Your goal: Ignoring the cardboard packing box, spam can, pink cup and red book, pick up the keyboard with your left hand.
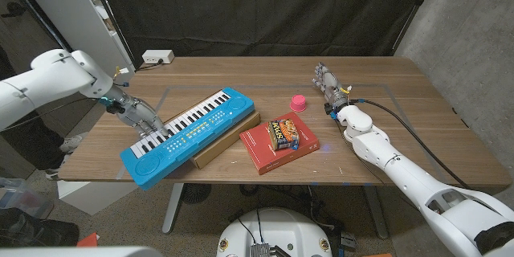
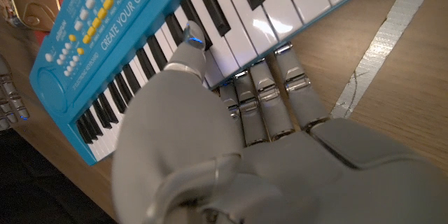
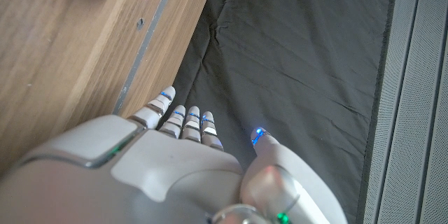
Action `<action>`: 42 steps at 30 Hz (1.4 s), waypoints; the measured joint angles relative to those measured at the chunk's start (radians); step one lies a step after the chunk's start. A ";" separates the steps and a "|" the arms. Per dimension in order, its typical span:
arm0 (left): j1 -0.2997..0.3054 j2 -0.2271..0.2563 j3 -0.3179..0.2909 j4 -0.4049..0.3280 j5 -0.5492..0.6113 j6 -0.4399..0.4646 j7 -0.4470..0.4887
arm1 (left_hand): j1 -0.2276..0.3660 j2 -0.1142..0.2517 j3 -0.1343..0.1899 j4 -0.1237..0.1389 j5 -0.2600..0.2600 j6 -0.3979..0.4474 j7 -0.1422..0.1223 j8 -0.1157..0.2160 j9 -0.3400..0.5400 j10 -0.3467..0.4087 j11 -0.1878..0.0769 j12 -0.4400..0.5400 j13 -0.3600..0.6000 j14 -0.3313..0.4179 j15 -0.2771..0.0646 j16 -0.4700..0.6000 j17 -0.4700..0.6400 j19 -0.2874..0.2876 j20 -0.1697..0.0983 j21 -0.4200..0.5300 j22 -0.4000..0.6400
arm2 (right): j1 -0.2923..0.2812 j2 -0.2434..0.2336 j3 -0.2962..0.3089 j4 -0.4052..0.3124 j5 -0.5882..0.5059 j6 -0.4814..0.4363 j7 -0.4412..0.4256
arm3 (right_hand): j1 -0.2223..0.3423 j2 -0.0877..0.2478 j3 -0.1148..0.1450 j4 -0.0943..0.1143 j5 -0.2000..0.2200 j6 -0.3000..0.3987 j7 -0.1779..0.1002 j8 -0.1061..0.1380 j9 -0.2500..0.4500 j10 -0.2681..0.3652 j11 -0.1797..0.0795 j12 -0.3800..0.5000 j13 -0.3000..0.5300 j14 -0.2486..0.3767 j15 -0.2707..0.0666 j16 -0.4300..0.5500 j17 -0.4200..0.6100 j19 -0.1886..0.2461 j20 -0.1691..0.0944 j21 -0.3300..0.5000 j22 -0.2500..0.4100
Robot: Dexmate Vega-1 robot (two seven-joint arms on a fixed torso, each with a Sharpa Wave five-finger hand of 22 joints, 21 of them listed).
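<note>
Head view: the blue keyboard (image 1: 189, 132) lies slantwise on the tabletop (image 1: 241, 76), propped on the cardboard packing box (image 1: 229, 140). Left robot hand (image 1: 138, 116) pinches its far edge, thumb on the keys. Right robot hand (image 1: 330, 82) stands spread, holding nothing, near the pink cup (image 1: 298, 101).

White arms, grey hand (image 2: 280, 161)

Even overhead light, soft shadows; keys (image 2: 294, 0) glare; near robot hand (image 2: 231, 168) maybe blurred.
</note>
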State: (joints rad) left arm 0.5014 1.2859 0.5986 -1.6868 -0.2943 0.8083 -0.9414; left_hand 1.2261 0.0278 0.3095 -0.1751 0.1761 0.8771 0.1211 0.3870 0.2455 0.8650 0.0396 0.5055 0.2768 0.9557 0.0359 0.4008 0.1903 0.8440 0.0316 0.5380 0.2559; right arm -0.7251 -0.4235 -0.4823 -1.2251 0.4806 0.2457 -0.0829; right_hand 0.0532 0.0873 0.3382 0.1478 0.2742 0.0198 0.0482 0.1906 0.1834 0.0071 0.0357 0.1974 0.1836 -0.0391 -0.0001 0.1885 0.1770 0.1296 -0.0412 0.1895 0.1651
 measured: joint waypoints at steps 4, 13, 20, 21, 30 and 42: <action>0.102 0.031 -0.111 -0.047 -0.113 0.004 0.134 | 0.006 -0.006 0.000 0.000 -0.002 0.037 0.009 0.000 0.000 0.034 0.012 0.017 0.004 0.025 0.000 0.025 0.042 0.035 -0.023 0.031 0.008 | 0.000 -0.002 0.000 -0.001 -0.001 0.001 0.001 | 0.000 0.000 0.000 0.000 0.000 0.000 0.000 0.000 0.000 0.000 0.000 0.000 0.000 0.000 0.000 0.000 0.000 0.000 0.000 0.000 0.000; 0.355 0.071 -0.349 -0.104 -0.351 -0.058 0.430 | 0.014 -0.015 -0.002 0.002 -0.009 0.074 0.018 0.000 0.000 0.070 0.025 0.024 0.060 0.058 -0.007 0.050 0.088 0.097 -0.084 0.062 0.014 | -0.003 -0.010 0.000 -0.013 -0.005 0.002 0.002 | 0.000 0.000 0.000 0.000 0.000 0.000 0.000 0.000 0.000 0.004 0.004 0.000 0.000 0.000 0.000 0.000 0.000 0.000 0.000 0.000 0.000; 0.550 0.062 -0.528 -0.130 -0.462 -0.126 0.667 | 0.014 -0.015 -0.004 0.003 -0.009 0.081 0.025 0.000 -0.005 0.076 0.030 0.024 0.081 0.072 -0.018 0.056 0.098 0.112 -0.096 0.077 0.015 | -0.006 -0.013 -0.002 -0.019 -0.007 0.002 0.004 | 0.000 0.000 0.004 -0.004 0.000 0.000 0.000 0.000 0.000 0.004 0.004 0.000 0.000 0.000 0.000 0.000 0.000 0.000 0.000 0.000 0.000; 0.576 0.057 -0.550 -0.133 -0.469 -0.133 0.695 | 0.014 -0.015 -0.005 0.004 -0.009 0.081 0.025 0.000 -0.005 0.076 0.030 0.024 0.081 0.072 -0.019 0.056 0.099 0.112 -0.096 0.078 0.017 | -0.006 -0.013 -0.003 -0.020 -0.008 0.002 0.004 | 0.000 0.000 0.004 -0.004 0.000 0.000 0.000 0.000 0.000 0.004 0.004 0.000 0.000 0.000 0.000 0.000 0.000 0.000 0.000 0.000 0.000; 0.785 -0.004 -0.695 -0.154 -0.491 -0.187 0.850 | 0.012 -0.021 -0.008 0.007 -0.009 0.081 0.025 0.000 -0.012 0.076 0.030 0.025 0.114 0.080 -0.024 0.062 0.106 0.128 -0.105 0.094 0.016 | -0.010 -0.016 -0.004 -0.032 -0.014 0.000 0.000 | 0.000 0.000 0.004 -0.004 0.000 0.000 0.000 0.000 0.000 0.004 0.004 0.000 0.000 0.000 0.000 0.000 0.000 0.000 0.000 0.000 0.000; 0.884 -0.106 -0.782 -0.170 -0.455 -0.279 0.932 | 0.006 -0.033 -0.010 0.009 -0.010 0.081 0.025 0.000 -0.012 0.084 0.030 0.029 0.123 0.090 -0.031 0.062 0.108 0.135 -0.112 0.110 0.017 | -0.025 -0.026 -0.001 -0.059 -0.019 -0.003 -0.013 | 0.000 0.000 0.004 -0.004 0.000 0.000 0.000 0.000 0.000 0.004 0.004 0.000 0.000 0.000 0.000 0.000 0.000 0.000 0.000 0.000 0.000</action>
State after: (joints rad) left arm 1.3854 1.1801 -0.1833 -1.8563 -0.7492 0.5294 -0.0095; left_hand 1.2321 -0.0053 0.2993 -0.1657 0.1665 0.9579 0.1464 0.3867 0.2332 0.9487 0.0694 0.5343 0.3994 1.0459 0.0052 0.4631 0.2979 0.9787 -0.0807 0.6478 0.2724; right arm -0.7502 -0.4491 -0.4837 -1.2844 0.4617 0.2428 -0.0957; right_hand 0.0533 0.0874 0.3425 0.1434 0.2741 0.0198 0.0482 0.1906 0.1834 0.0108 0.0394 0.1974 0.1836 -0.0392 -0.0002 0.1885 0.1771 0.1295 -0.0411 0.1895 0.1651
